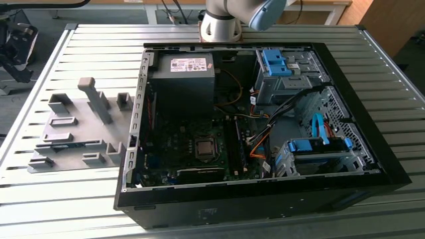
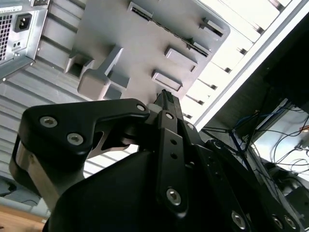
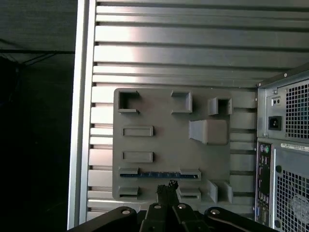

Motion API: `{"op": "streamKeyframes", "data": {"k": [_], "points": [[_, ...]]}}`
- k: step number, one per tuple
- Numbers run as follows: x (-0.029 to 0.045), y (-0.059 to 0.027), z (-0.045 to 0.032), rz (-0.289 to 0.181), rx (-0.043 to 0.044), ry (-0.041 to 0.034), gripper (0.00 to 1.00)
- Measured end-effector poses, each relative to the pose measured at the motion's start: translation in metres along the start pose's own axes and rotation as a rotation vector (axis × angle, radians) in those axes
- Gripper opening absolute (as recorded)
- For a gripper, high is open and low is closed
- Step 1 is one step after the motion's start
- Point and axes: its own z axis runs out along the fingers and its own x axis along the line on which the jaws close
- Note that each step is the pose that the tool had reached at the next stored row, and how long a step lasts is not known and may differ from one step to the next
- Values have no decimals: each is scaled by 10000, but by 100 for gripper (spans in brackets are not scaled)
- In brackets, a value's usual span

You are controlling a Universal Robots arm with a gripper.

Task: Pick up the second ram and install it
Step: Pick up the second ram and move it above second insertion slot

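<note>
Closest in, the gripper [image 3: 169, 186]: black linkage body right under both wrist cameras, fingers drawn together tip to tip, nothing held.

Items, by size:
- Slatted metal table [image 1: 99, 45], carrying everything.
- Open computer case [image 1: 265, 199], lying on its side at the exterior view's right, motherboard [image 1: 179, 144] exposed, orange and black cables [image 1: 262, 137] running across the board's edge.
- Gray holder plate [image 1: 76, 112], on the table just beside the case, at the exterior view's left, studded with raised blocks.
- The second ram [image 3: 159, 175]: thin dark strip standing on edge between two low end blocks [image 3: 128, 171] near one margin of the plate. It is not yet picked up.

Risks, as I judge them: with the fingers closed, a descent would put the tips down on the strip's top edge instead of straddling it. A grip taken off-centre could tilt the strip in its blocks. Neighbouring blocks stand near enough to catch a finger. Inside the case, the loose cables could snag the board.

Arm pose: arm base [image 1: 222, 22] stands at the table's far edge in the exterior view. The wrist looks down at the plate, and in the first wrist view the fingertips hover above the ram, roughly over its mid-length and apart from it.
</note>
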Motion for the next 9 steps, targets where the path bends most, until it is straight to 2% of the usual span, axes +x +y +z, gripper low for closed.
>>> {"op": "streamKeyframes", "data": {"k": [9], "points": [[2,0,5,-1493,14,62,11]]}}
